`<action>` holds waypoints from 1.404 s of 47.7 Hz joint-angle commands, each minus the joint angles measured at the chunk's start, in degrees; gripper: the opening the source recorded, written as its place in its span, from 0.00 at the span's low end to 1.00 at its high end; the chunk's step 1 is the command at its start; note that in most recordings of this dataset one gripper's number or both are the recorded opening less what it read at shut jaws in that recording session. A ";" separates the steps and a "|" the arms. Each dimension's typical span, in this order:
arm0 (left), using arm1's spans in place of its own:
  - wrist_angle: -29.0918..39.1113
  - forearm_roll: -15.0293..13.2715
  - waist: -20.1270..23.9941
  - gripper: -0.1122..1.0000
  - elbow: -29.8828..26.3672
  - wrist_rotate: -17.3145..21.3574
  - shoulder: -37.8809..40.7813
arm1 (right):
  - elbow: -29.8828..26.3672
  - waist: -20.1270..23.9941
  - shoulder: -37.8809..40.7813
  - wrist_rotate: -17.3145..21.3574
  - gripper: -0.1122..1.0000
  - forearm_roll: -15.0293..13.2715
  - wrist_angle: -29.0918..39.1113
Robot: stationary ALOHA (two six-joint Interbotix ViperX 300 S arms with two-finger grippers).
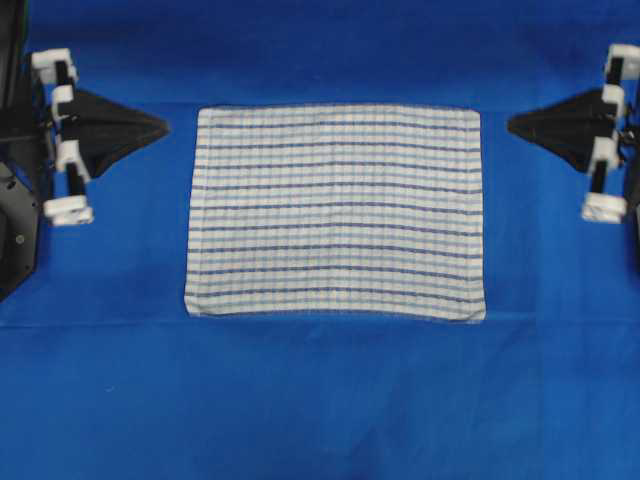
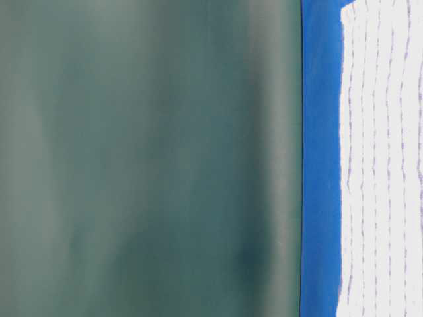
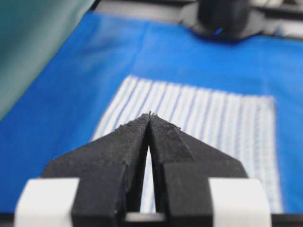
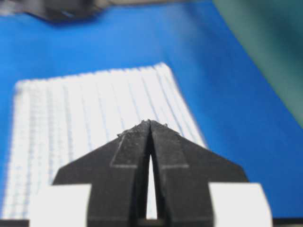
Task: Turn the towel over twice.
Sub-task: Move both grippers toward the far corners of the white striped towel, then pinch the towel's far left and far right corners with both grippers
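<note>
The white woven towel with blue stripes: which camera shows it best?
The overhead view: the whole white woven blue-striped towel lies flat there, all four edges visible. The table-level view catches only a strip of it, and both wrist views show it blurred, partly behind a shut black end effector.

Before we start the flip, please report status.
Left end effector shut, empty. Right end effector shut, empty. Towel flat on blue cover, untouched. Nothing in the way.

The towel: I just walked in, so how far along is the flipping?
Nothing visibly done: the towel lies flat and spread on the blue table cover, no corner lifted. Nothing in hand: the left gripper and right gripper are shut, empty, off its sides. Whether any flip happened can't be told.
</note>
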 commanded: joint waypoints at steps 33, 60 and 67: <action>-17.40 -0.35 13.89 0.89 -0.53 -0.09 35.86 | -5.89 -14.41 34.54 -0.18 0.61 1.58 -2.02; -20.57 -0.35 17.31 0.85 -2.99 -0.18 49.75 | -7.03 -17.67 44.38 -0.35 0.58 1.58 -5.80; -19.78 -0.35 17.31 0.70 -3.16 0.00 50.19 | -6.94 -17.67 44.38 -0.70 0.49 1.58 -5.62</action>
